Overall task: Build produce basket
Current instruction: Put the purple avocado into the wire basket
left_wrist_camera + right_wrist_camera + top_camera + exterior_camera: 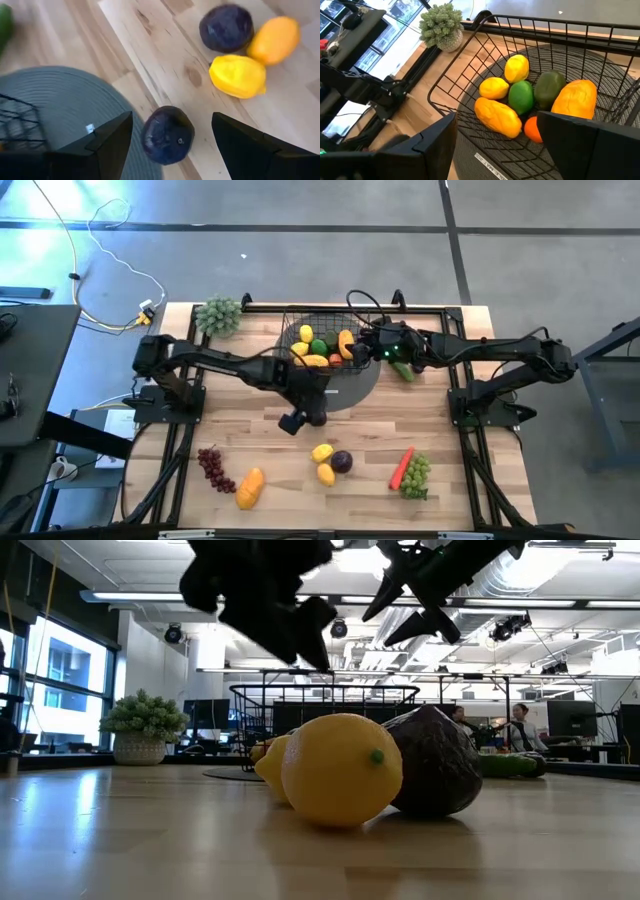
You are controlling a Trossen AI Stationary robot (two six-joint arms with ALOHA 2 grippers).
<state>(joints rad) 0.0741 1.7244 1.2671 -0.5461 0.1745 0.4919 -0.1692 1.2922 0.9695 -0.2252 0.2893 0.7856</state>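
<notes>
The black wire basket [290,320] stands on a grey round mat [360,387] at the table's far middle. It holds lemons, a green fruit, a mango and other produce [520,95]. My left gripper [308,412] is open, above a dark plum [167,135] that lies on the wood at the mat's near edge; its fingers stand on either side of the plum, apart from it. My right gripper [368,345] is open and empty at the basket's right rim, above the fruit inside. Two lemons [323,462] and a plum [342,461] lie near the front.
On the near half lie purple grapes [213,468], a mango [250,488], a carrot [401,467] and green grapes [417,476]. A cucumber [402,370] lies right of the basket. A pale green bushy cluster [218,315] stands at the far left corner.
</notes>
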